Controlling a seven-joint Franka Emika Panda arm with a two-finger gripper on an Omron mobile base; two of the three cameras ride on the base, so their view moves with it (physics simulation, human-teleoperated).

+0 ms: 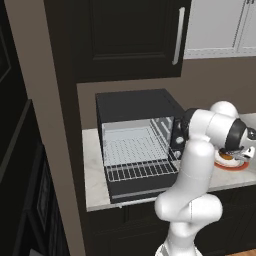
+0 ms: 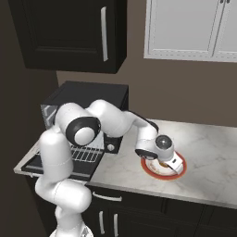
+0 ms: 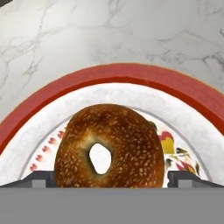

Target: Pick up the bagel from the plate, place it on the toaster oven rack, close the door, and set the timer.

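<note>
Marble counter [image 2: 208, 152] beneath dark [image 1: 130, 40] and white cabinets [image 2: 185, 28].

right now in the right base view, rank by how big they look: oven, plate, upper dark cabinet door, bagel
1. Upper dark cabinet door, largest.
2. Oven, though the arm covers part of it.
3. Plate, mostly its red rim showing past the gripper.
4. Bagel: smallest; the gripper hides it here, but the hand view shows it well inside the plate.
</note>
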